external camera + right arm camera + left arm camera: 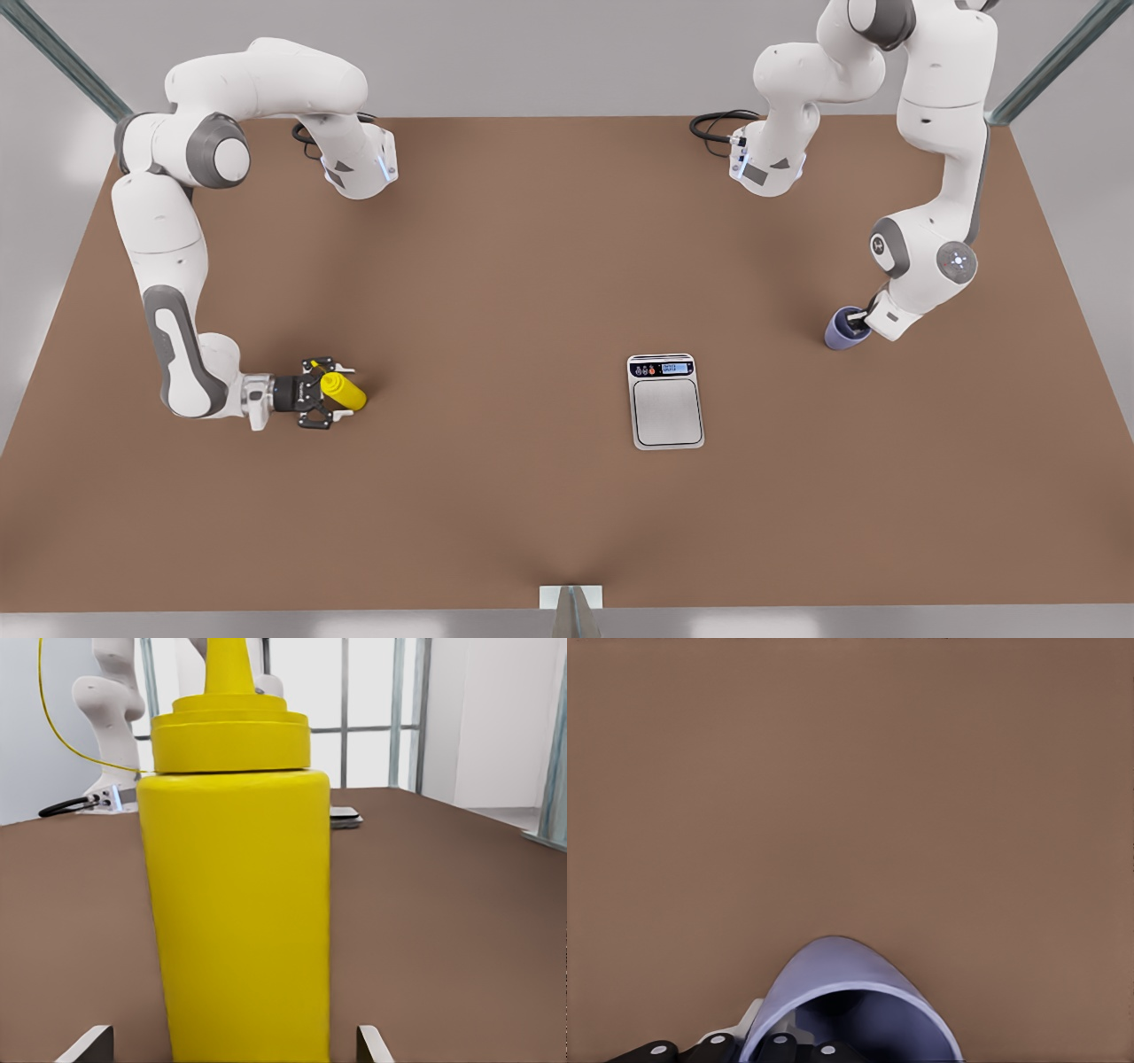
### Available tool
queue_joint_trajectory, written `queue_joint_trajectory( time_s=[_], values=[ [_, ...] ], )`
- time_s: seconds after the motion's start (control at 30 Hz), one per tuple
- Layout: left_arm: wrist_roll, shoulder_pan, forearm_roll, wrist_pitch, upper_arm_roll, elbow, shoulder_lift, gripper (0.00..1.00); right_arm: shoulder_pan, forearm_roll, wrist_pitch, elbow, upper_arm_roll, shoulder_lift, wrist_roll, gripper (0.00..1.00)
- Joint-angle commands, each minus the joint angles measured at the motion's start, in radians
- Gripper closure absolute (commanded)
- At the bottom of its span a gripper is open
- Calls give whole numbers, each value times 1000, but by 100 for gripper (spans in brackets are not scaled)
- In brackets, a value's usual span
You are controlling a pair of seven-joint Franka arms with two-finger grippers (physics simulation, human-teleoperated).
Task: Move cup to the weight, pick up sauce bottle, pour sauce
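sauce bottle [235, 904] upright (nozzle up) | right gripper [321, 393] jaws spread | left gripper [861, 321] pinching cup [843, 329]

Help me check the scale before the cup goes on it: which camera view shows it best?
The front view: it looks down on the whole weight, showing its bare platform and the display strip at its far end. The right wrist view catches a thin edge of it behind the sauce bottle. The left wrist view shows the cup instead.
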Motion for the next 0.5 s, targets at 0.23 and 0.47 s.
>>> queue_joint_trajectory(
  time_s=[0.23, 0.47],
  values=[
    [1, -2, -39, 3, -40, 5, 1, 77, 7, 19, -3, 5, 0, 7, -8, 24],
    [-4, -3, -54, -6, -64, 5, -30, 76, 2, 20, -8, 5, 0, 13, -8, 32]
  ],
)
